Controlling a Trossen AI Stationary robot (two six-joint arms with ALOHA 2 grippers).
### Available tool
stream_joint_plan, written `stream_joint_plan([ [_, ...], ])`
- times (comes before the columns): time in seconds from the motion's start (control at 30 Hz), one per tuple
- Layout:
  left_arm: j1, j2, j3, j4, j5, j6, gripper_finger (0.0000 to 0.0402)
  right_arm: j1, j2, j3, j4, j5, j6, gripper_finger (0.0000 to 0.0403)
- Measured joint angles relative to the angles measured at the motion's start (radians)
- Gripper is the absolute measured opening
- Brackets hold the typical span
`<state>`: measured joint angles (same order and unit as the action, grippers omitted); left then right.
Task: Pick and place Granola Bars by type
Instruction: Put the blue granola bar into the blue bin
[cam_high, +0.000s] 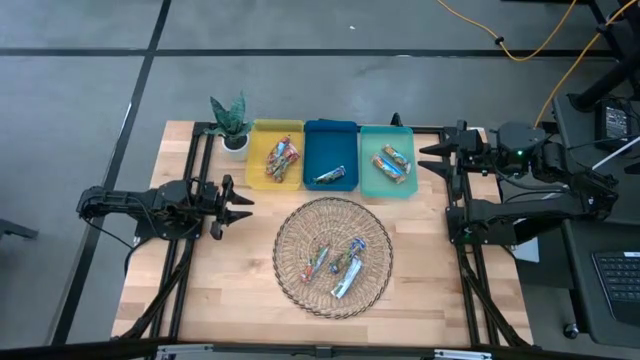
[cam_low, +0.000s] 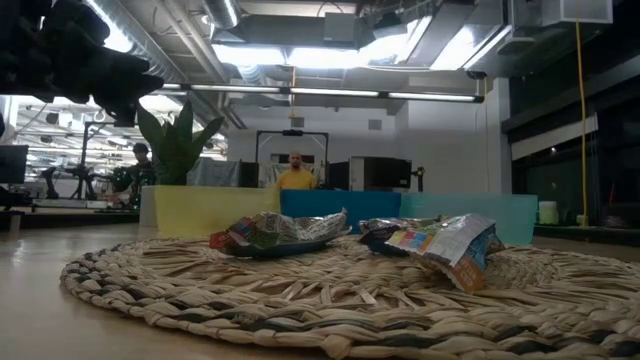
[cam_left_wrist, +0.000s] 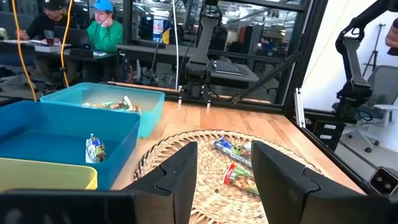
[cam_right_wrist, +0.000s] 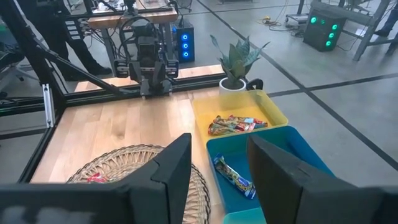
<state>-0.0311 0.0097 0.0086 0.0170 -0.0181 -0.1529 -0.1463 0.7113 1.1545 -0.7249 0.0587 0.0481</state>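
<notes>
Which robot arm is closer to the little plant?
Left. The left tool sits just below and beside the plant, on the same side of the table. The right tool is far across, past all three trays.

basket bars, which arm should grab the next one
Probably left. The left tool is open, low beside the wicker basket, facing its bars. The right tool, also open, sits back by the teal tray.

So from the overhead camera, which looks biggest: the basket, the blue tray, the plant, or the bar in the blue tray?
1. Wicker basket
2. Blue tray
3. Potted plant
4. The bar in the blue tray
The camera looks straight down, so nearness hardly skews this.
</notes>
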Motion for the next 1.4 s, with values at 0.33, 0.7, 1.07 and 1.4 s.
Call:
stream_joint_plan([
  [0.33,0.0,0.0,0.0,0.0,0.0,0.0,0.0143,0.0,0.0,0.0,0.004,0.0,-0.008,0.0157],
  [0.7,0.0,0.0,0.0,0.001,0.0,0.0,0.0143,0.0,0.002,0.0,0.003,-0.009,-0.008,0.0157],
  [1.07,0.0,0.0,0.0,0.001,0.0,0.0,0.0143,0.0,0.05,0.0,0.002,-0.037,-0.052,0.0157],
  [1.4,0.0,0.0,0.0,0.001,0.0,0.0,0.0143,0.0,0.133,0.0,0.015,-0.153,-0.062,0.0157],
])
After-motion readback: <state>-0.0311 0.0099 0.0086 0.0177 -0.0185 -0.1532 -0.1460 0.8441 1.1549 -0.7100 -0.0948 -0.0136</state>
